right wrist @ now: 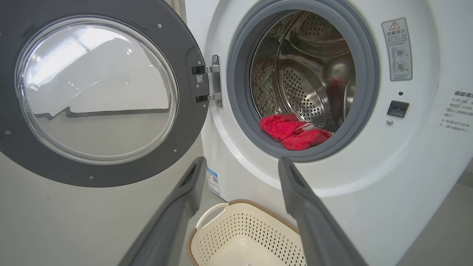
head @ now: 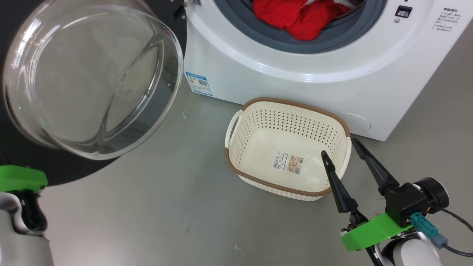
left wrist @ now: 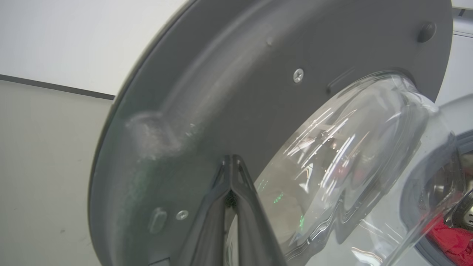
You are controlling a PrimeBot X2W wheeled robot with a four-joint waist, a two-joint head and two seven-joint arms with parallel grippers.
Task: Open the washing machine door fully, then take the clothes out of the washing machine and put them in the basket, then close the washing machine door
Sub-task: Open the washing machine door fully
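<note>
Grey floor bears the basket before the washing machine; left fingers closed at its door, right fingers wide.

Washing machine door: swung wide open to my left, dark grey inner rim, clear glass bowl bulging out.
Washing machine: white front-loader, grey rubber ring, perforated steel drum.
Clothes: bright red, heaped at the drum's front lip.
Basket: cream, brown rim — upright on the floor just before the machine.

Laundry corner: washing machine, basket, bare grey floor.
</note>
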